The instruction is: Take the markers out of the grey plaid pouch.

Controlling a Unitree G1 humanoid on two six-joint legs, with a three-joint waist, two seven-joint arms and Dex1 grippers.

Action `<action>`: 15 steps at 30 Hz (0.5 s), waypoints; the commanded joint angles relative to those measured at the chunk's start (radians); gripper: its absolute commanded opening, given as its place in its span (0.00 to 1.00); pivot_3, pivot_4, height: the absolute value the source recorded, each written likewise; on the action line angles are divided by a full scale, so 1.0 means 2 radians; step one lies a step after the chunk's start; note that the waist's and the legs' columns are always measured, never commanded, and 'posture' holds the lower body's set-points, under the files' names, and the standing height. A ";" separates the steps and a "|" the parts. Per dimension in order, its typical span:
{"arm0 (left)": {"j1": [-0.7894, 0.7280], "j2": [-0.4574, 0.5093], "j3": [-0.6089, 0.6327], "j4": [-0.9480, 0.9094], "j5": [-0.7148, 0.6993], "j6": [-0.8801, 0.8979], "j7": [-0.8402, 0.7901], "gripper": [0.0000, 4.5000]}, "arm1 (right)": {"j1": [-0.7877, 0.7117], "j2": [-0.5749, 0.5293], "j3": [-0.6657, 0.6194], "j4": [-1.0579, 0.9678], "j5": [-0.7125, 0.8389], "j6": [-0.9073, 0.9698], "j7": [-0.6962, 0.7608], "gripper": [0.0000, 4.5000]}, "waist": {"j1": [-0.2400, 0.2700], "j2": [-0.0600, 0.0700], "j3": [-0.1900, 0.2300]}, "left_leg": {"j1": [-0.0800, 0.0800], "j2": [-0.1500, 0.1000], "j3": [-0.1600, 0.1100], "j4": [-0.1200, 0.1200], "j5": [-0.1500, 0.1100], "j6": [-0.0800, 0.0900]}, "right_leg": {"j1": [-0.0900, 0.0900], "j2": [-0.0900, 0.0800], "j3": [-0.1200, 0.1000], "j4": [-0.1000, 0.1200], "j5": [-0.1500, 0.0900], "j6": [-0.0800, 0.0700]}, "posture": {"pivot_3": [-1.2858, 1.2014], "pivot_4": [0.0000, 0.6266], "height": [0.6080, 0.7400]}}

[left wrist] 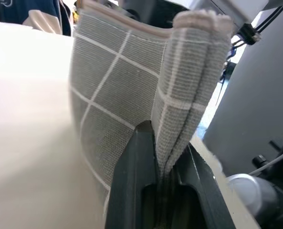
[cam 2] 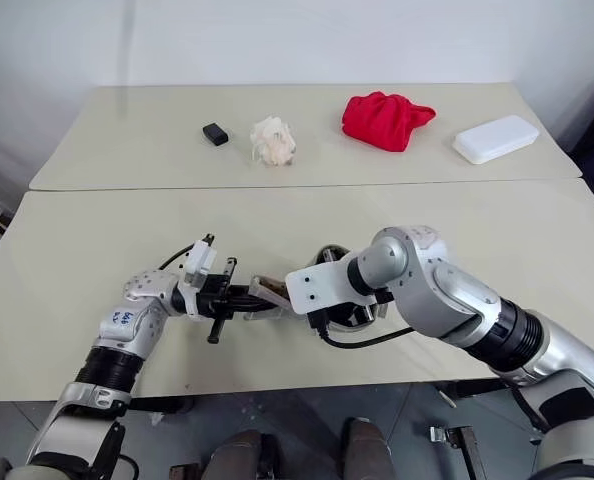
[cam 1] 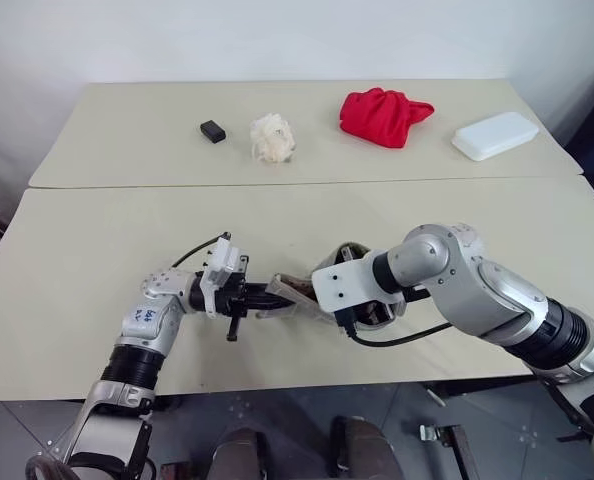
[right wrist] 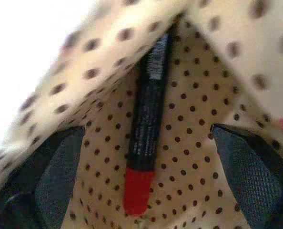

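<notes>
The left tool (left wrist: 163, 191) is clamped on a folded edge of the grey plaid pouch (left wrist: 122, 95), holding it up just above the near surface (cam 1: 97, 270). The right tool (right wrist: 146, 191) reaches into the pouch's mouth with its fingers (right wrist: 60, 176) spread wide apart; a marker (right wrist: 144, 143) with a black barrel and red cap lies between them on the dotted lining. On the far surface lie a small black block (cam 1: 212, 131), a white crumpled wad (cam 1: 272, 138), a red cloth bundle (cam 1: 382, 115) and a white box (cam 1: 495, 135), before a pale wall.

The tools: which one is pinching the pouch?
The left tool. Its black fingers are shut on a fold of the grey plaid pouch. The right tool is open, reaching inside over a red marker.
</notes>
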 commanded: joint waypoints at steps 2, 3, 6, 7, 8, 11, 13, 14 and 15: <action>-0.015 -0.001 0.046 0.015 -0.006 -0.036 0.024 0.00 | 0.023 -0.015 0.030 0.002 0.010 0.018 0.057 0.99 | 0.000 0.000 0.000 | 0.000 0.000 0.000 0.000 0.000 0.000 | 0.000 0.000 0.000 0.000 0.000 0.000 | 0.52 0.24 1.00; -0.015 -0.005 0.047 0.017 -0.005 -0.044 0.027 0.00 | 0.023 -0.008 0.030 0.006 0.013 0.029 0.058 0.99 | 0.000 0.000 0.000 | 0.000 0.000 0.000 0.000 0.000 0.000 | 0.000 0.000 0.000 0.000 0.000 0.000 | 0.52 0.24 1.00; -0.008 -0.016 0.042 0.014 0.005 -0.075 0.030 0.00 | 0.023 0.015 0.040 0.042 -0.006 0.048 0.038 0.99 | 0.000 0.000 0.000 | 0.000 0.000 0.000 0.000 0.000 0.000 | 0.000 0.000 0.000 0.000 0.000 0.000 | 0.52 0.24 1.00; -0.004 -0.018 0.039 0.011 0.007 -0.083 0.030 0.00 | 0.023 0.020 0.043 0.053 -0.015 0.052 0.030 0.99 | -0.001 0.000 0.000 | 0.000 0.000 0.000 0.000 0.000 0.000 | 0.000 0.000 0.000 0.000 0.000 0.000 | 0.52 0.24 1.00; 0.001 -0.020 0.036 0.006 0.009 -0.090 0.032 0.00 | 0.026 0.030 0.041 0.064 -0.022 0.063 0.017 0.99 | -0.001 0.000 0.000 | 0.000 0.000 0.000 0.000 0.000 0.000 | 0.000 0.000 0.000 0.000 0.000 0.000 | 0.52 0.24 1.00; 0.024 -0.025 0.031 -0.017 0.013 -0.106 0.037 0.00 | 0.035 0.051 0.025 0.072 -0.028 0.107 -0.008 0.99 | -0.001 -0.001 0.000 | 0.000 0.000 0.000 0.000 0.000 0.000 | 0.000 0.000 0.000 0.000 0.000 0.000 | 0.52 0.24 1.00; 0.036 -0.027 0.032 -0.022 0.014 -0.115 0.042 0.00 | 0.035 0.062 0.015 0.065 -0.022 0.138 -0.016 0.99 | -0.001 -0.002 -0.001 | 0.001 0.000 0.000 0.000 0.000 0.000 | 0.000 0.000 0.000 0.000 0.000 0.000 | 0.52 0.24 1.00; 0.039 -0.028 0.034 -0.024 0.014 -0.119 0.045 0.00 | 0.034 0.065 0.013 0.062 -0.022 0.151 -0.020 0.99 | -0.003 -0.002 -0.001 | 0.001 0.001 0.000 0.000 0.000 0.000 | 0.001 0.001 0.000 0.000 0.000 0.000 | 0.52 0.24 1.00; 0.041 -0.028 0.034 -0.025 0.015 -0.120 0.048 0.00 | 0.032 0.065 0.014 0.061 -0.023 0.157 -0.022 0.99 | -0.003 -0.002 -0.001 | 0.001 0.001 0.000 0.000 0.000 0.000 | 0.001 0.001 0.000 0.000 0.000 0.000 | 0.52 0.24 1.00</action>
